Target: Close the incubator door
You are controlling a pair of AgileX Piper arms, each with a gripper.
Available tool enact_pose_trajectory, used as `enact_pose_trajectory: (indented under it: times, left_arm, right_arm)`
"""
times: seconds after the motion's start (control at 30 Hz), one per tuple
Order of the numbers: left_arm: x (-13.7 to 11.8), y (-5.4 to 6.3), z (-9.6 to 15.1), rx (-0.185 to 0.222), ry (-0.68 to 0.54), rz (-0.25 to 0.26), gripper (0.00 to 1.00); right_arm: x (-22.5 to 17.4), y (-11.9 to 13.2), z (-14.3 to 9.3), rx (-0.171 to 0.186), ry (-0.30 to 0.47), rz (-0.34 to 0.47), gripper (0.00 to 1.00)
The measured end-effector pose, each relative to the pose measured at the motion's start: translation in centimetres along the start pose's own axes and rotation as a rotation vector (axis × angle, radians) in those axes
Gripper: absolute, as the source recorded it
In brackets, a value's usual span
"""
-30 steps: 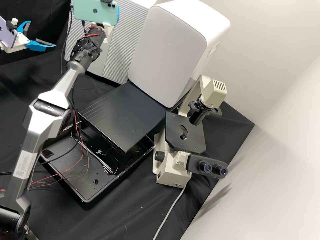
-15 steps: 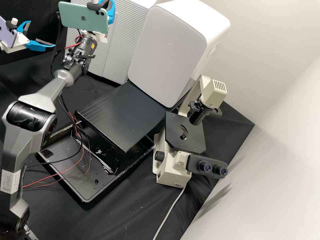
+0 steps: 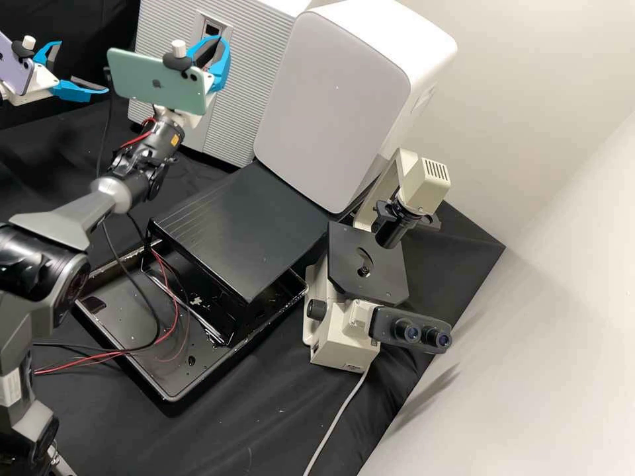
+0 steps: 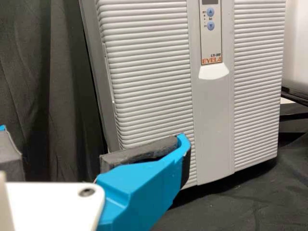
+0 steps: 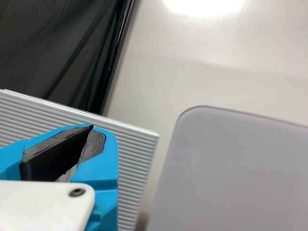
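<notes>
The incubator door, the ribbed front panel with a smooth strip down its middle, stands upright at the back of the bench. It looks swung home: in the left wrist view it lies about square against the incubator's body, with just a thin dark seam along one side. So the closing itself seems done, or as good as done; whether the catch has fully taken is more than that narrow seam can fairly show. What is left, as I judge it, is at most a light confirming press, then drawing both arms clear.

The right tool is over by the door in the high view, its fingers pressed together at the tips with nothing pinched between them. The left tool hangs at the high view's left edge, its fingers spread wide and empty, well apart from the right one.

Beside the incubator stands a pale box with rounded corners, and in front of that a black stand set in a shallow black tray. Farther out is the microscope, just beside the stand. None of these seems to call for any handling.
</notes>
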Motion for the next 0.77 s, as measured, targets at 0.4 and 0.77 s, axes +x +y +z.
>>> enact_pose_trajectory:
  times: [0.4, 0.77]
  left_arm:
    - [0.0, 0.0, 0.0, 0.0, 0.0, 0.0, 1.0]
    - [0.0, 0.0, 0.0, 0.0, 0.0, 0.0, 1.0]
  right_arm:
    - [-6.7, 1.4, 3.3, -0.001, -0.064, 0.175, 1.0]
    - [-10.8, 1.4, 7.3, 0.082, -0.158, 0.215, 1.0]
